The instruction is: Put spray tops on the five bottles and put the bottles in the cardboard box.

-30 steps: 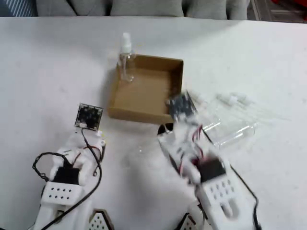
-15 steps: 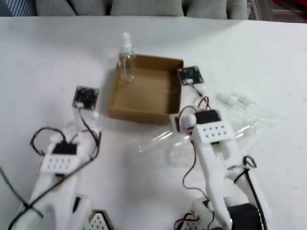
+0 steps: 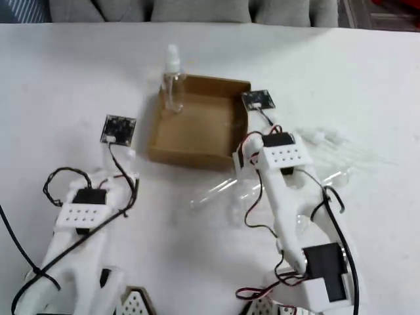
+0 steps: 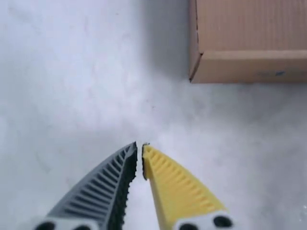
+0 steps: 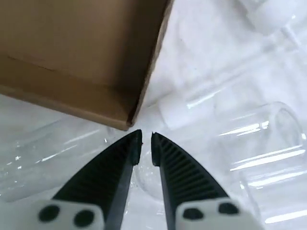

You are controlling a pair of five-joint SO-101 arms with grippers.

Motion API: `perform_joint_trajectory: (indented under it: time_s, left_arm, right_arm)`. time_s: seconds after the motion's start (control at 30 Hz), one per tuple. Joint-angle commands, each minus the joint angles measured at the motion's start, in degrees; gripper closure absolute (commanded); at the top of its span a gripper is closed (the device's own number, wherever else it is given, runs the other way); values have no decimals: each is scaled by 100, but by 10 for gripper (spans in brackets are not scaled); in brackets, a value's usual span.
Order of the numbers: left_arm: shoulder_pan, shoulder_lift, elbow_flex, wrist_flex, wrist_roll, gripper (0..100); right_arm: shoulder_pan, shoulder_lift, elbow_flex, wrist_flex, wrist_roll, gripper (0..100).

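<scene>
Just off the front right corner of the cardboard box (image 3: 190, 156) hangs the right gripper (image 5: 146, 139), its two black fingers drawn almost together, with only a thin slit between the tips and nothing caught in it; whether it touches the glassy surface under it cannot be told. Below and around it, clear bottles (image 5: 268, 143) lie on their sides, spreading from that corner out to the right of the box. White spray tops (image 3: 323, 137) lie loose farther to the box's right. The left gripper (image 4: 140, 152) sits off the box's front left corner, over the bare table (image 4: 62, 72), its grey and yellow fingers brought tip to tip and empty. One capped bottle (image 3: 173, 82) stands upright at the box's far left corner
</scene>
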Motion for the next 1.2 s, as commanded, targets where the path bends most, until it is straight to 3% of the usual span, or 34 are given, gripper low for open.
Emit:
perform_joint_trajectory:
  time_s: [0.0, 0.27, 0.57, 0.73, 0.83, 1.03, 1.17]
  left_arm:
    - [-251, -207, -466, 79, -35, 977]
    - [-734, 760, -1213, 167, 527, 976]
    - [-1103, 2158, -2444, 589, 545, 977]
    - [-1112, 2246, -2462, 343, 1222, 976]
    - [-1288, 2255, -2435, 97, 1495, 976]
    - [-1323, 2264, -2435, -26, 1670, 976]
    - [-1323, 2264, -2435, -62, 1662, 976]
  right_arm:
    - [-259, 22, -316, 382, -70, 982]
    - [-743, 31, -316, 919, -70, 982]
    - [-1587, 40, -299, 1420, -70, 982]
    - [-2202, 40, -281, 1675, -70, 982]
    - [-2220, -57, -316, 1895, -53, 981]
    - [-2158, -769, -220, 2246, 976, 981]
    - [-2167, -1200, 325, 1842, 1547, 940]
